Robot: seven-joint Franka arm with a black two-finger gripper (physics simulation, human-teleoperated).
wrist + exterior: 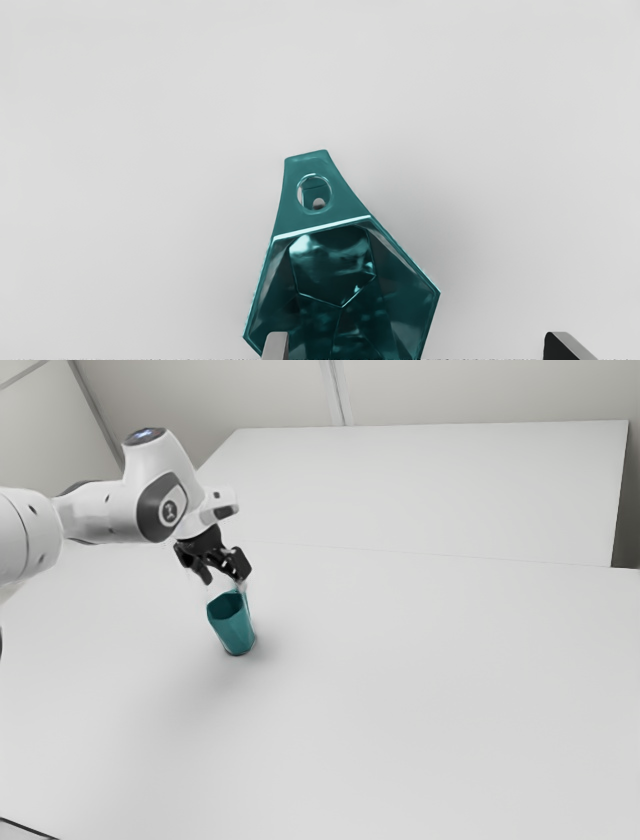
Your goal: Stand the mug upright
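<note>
The black gripper is just above the teal faceted mug, which stands on the white table with its mouth up, leaning slightly in the exterior view. Seen from the hand, the mug shows its open mouth and inner base, and its handle with a round hole juts away from the fingers. The gripper is open, its fingertips wide apart. One fingertip overlaps the mug's mouth near the rim, while the other is beyond the opposite side, over the table. Whether the mug's base rests flat cannot be told.
The white table extends widely around the mug. A pale wall panel rises behind it, and a dark cable lies at the exterior view's lower left corner.
</note>
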